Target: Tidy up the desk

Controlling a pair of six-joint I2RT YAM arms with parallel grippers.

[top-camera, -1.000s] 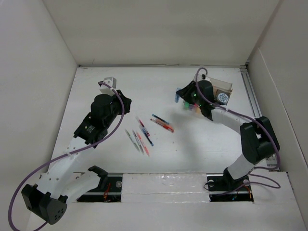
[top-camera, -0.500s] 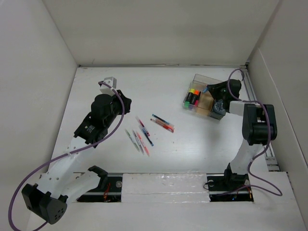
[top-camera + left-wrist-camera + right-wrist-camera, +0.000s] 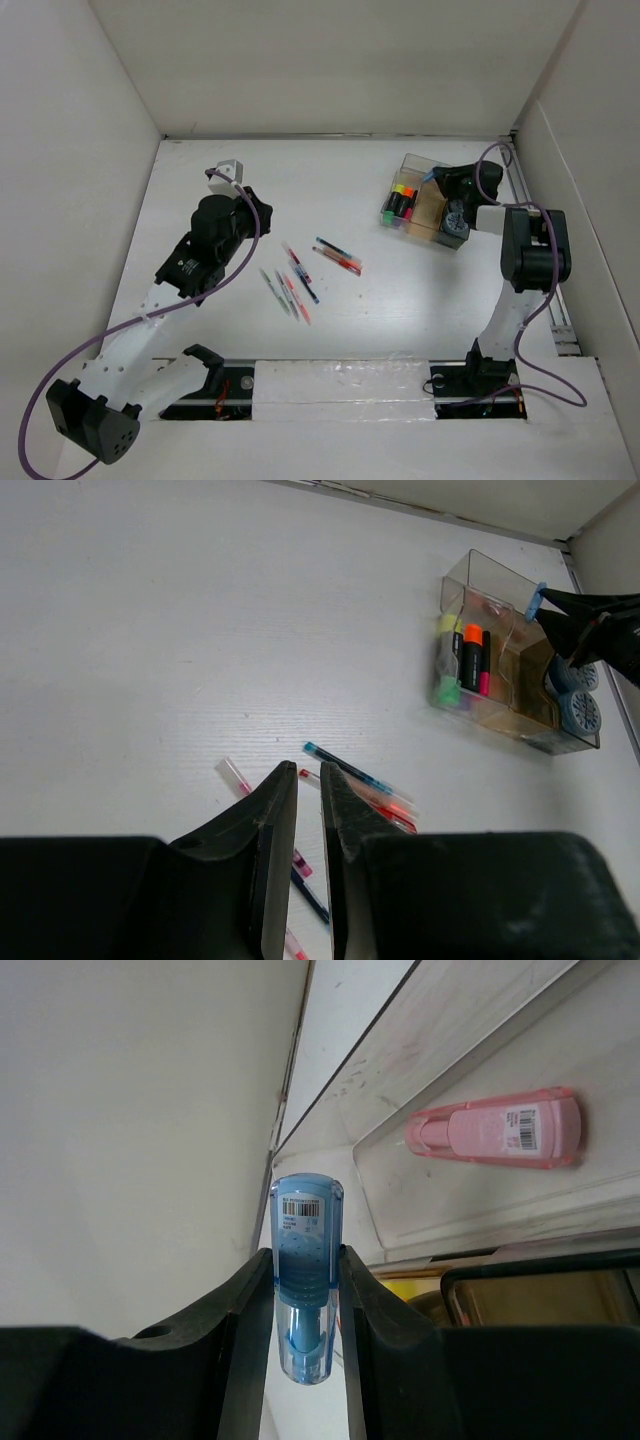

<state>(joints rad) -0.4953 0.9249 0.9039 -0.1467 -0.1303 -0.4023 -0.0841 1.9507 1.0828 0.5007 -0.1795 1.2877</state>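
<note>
Pinched by its sides in the right gripper (image 3: 303,1270): a translucent blue case (image 3: 306,1225) with a barcode label, rounded end poking out past the fingertips. Hangs over the far right part of a clear organizer (image 3: 505,568), which stands on the desk (image 3: 330,185) near its far right corner. Just past the blue case, in the right wrist view, a pink case (image 3: 495,1130) of the same kind, flat in a clear compartment. In the organizer's left compartment, highlighters (image 3: 472,655) in orange, pink, green and yellow, side by side.

Over the left half of the desk, the left gripper (image 3: 306,780), fingers drawn to a narrow gap with nothing between them. Points towards the middle, where loose pens (image 3: 292,282) lie scattered on the white surface in two small clusters, well apart from the organizer.
</note>
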